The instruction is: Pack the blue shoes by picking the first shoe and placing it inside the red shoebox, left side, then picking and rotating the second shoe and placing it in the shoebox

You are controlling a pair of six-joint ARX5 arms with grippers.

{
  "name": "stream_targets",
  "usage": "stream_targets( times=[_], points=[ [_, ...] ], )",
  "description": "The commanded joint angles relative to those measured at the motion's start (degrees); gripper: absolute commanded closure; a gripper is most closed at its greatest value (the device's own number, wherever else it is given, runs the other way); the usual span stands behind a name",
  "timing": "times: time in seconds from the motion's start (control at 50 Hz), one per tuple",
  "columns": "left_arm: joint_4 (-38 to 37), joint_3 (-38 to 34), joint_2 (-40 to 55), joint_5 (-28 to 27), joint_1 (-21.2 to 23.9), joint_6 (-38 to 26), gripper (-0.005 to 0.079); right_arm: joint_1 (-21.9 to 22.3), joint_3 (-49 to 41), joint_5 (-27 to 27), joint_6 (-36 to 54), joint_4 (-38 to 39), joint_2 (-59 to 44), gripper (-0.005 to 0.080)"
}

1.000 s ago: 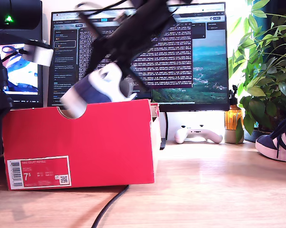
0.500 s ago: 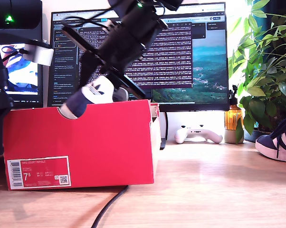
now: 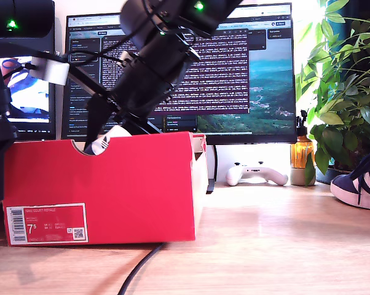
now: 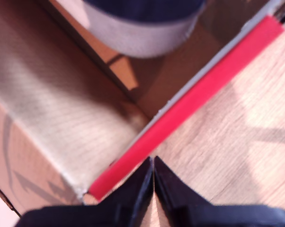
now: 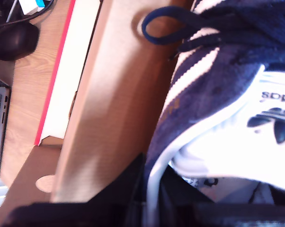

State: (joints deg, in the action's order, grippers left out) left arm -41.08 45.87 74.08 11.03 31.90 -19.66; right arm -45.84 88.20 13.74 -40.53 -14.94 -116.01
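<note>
Blue shoe [image 3: 104,142] low in red shoebox [image 3: 111,184], collar pinched by second claw [image 5: 149,189], other shoe [image 3: 358,184] on bench [image 3: 271,246] at exterior view's right, first claw [image 4: 153,182] apparently closed, empty, above shoebox rim.

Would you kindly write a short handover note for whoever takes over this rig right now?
My second end effector is shut on a blue shoe, lowering it into the red box. My first end effector is shut and empty, over the box's edge. The other shoe lies on the table at the exterior view's right. Done: first shoe picked up. Left: release it, then rotate and pack the other.
</note>
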Motion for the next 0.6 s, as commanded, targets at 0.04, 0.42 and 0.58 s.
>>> stream_targets(
  times=[0.04,0.42,0.58],
  points=[
    [0.24,-0.02,0.52,-0.04,0.31,0.37,0.0761,-0.26,2.23,-0.85,0.15,1.79,0.66,0.0765],
    [0.24,-0.02,0.52,-0.04,0.31,0.37,0.0761,-0.28,2.25,1.40,0.04,2.01,0.66,0.0501],
    [0.24,-0.02,0.52,-0.07,0.31,0.37,0.0760,-0.13,2.40,2.14,0.02,2.05,0.68,0.0501]
  ],
)
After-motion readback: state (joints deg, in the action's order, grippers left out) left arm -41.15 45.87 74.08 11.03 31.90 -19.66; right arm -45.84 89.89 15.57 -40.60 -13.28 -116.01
